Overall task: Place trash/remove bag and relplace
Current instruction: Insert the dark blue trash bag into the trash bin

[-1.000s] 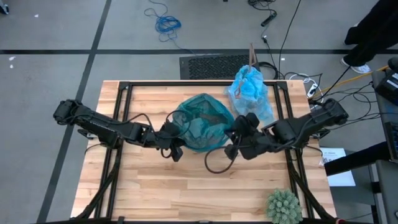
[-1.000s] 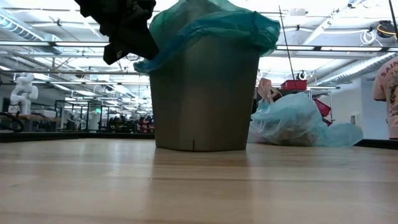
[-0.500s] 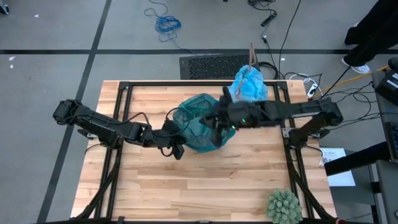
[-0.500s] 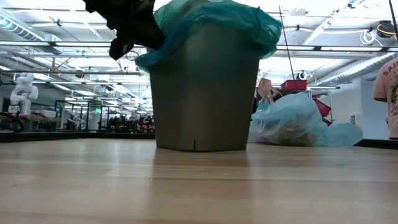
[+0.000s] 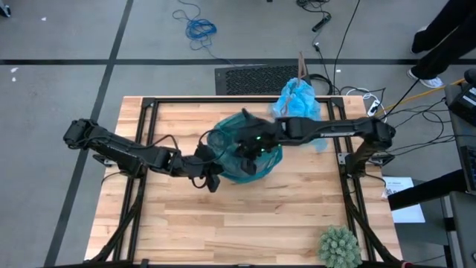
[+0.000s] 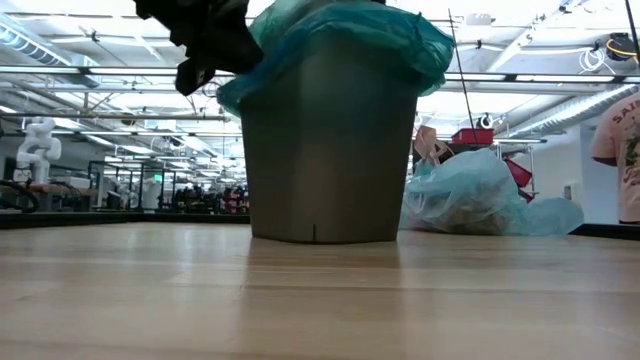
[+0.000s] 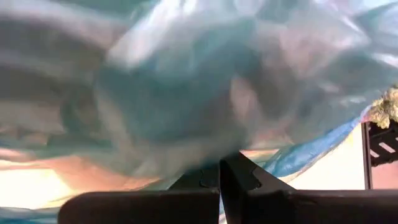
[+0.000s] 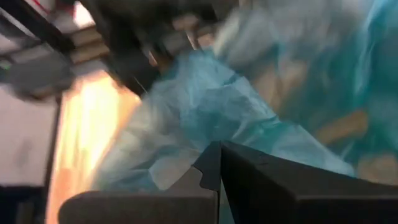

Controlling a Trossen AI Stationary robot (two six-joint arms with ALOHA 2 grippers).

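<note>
A dark bin [image 6: 330, 150] stands mid-table, lined with a teal-green bag [image 5: 242, 145] whose hem is turned over the rim [image 6: 340, 35]. My left gripper [image 7: 219, 171] is shut at the bin's left rim [image 5: 210, 165], high at the picture's upper left in the low view [image 6: 205, 40]. My right arm reaches across from the table's right; its shut gripper [image 8: 219, 163] is over the bin's mouth [image 5: 249, 151], with teal plastic right in front of it. The pale sky-blue bag [image 5: 301, 108] lies bunched on the table's far right [image 6: 480, 195]. No trash shows. My left gripper is shut on the teal-green bag at its turned-over hem on the bin's left side [image 7: 205, 158], coming slanted downward from the table's left. The film spreads right beyond the fingertips; one layer or several, I cannot tell. My right gripper: I cannot tell whether its shut fingers touch the teal plastic.
A spiky green ball [image 5: 340, 246] sits at the table's near right corner. The wood near the front edge [image 5: 223, 231] holds nothing else. Black frame rails [image 5: 145, 112] run along the table's sides. A person [image 6: 622, 150] stands beyond the table on the right.
My right arm has swung from the near right side of the bin toward the table's left and far edge, stretching out until its gripper is over the bin's mouth. The bin and both bags have stayed where they were.
</note>
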